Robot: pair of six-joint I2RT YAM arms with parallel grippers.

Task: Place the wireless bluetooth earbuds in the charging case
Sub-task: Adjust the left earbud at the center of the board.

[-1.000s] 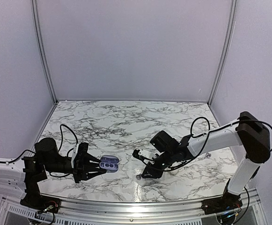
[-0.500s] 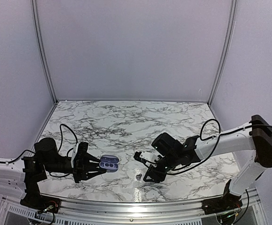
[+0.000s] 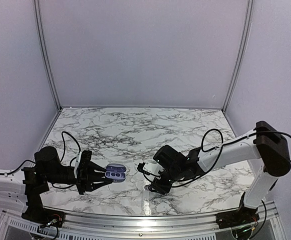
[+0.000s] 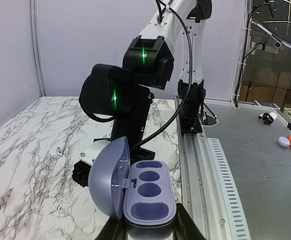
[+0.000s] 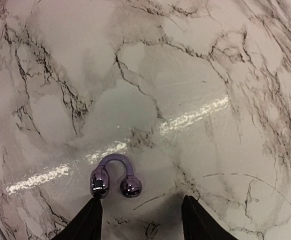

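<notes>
**Your left gripper [image 3: 104,176] pinches the open charging case [image 4: 144,200]; your right gripper [image 5: 141,202] hangs spread over one earbud [image 5: 130,186].**

The case is clamped at its base, with its lid [image 4: 107,180] swung up to one side and its wells [image 4: 149,190] empty. Your right fingers [image 5: 87,222] stand apart with nothing between them, low over the marble table [image 5: 195,75]. The purple U-shaped earbud lies flat just ahead of them. A small pale speck [image 4: 58,150] on the marble beyond the case may be a second bud, but it's too small to tell.

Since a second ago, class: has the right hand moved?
Yes. The right hand shifted slightly left across the marble table, away from its right edge.
</notes>
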